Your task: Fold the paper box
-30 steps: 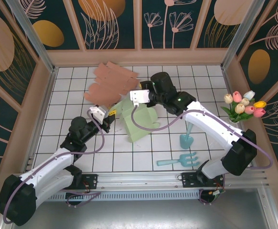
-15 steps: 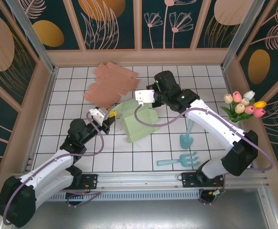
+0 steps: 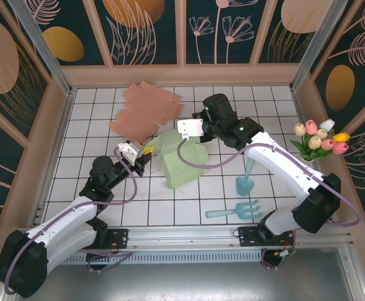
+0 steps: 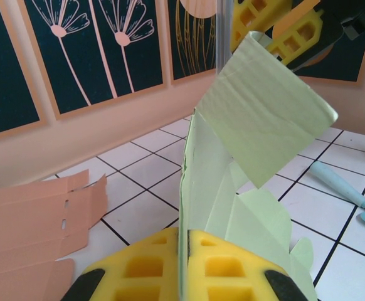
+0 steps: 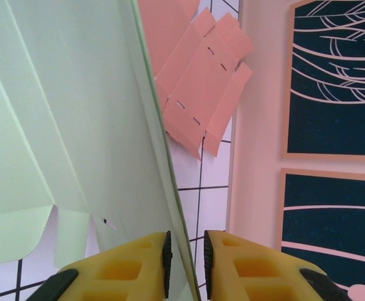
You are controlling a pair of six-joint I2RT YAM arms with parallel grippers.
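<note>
The left gripper [image 4: 184,243] is clenched on the green paper box [image 3: 185,164] – its yellow fingers [image 4: 143,269] pinch the bottom edge of an upright panel, which rises straight away from the wrist camera and bends over into a square flap at the top. In the overhead view this grasp sits at the box's left side, near the middle of the white tiled table [image 3: 82,141], with several bare tiles between the left arm and the left wall. Just behind and to the left of the box lies a flat salmon cardboard blank [image 3: 148,111], spread toward the back wall and close to the box's rear corner; whether the two touch cannot be told. The box itself is only half raised: one panel stands, others slope or lie on the tiles, and small tabs rest flat at its near side. The right gripper [image 5: 187,243] is at the box's upper rear edge, its fingers nearly together on either side of a thin green panel – whether they truly press it I cannot tell. To the right of the box lies a teal trowel [image 3: 245,179], with a teal hand rake [image 3: 236,211] lying nearer the front rail, both apart from the box. Tulips [image 3: 320,139] sit against the right wall.
</note>
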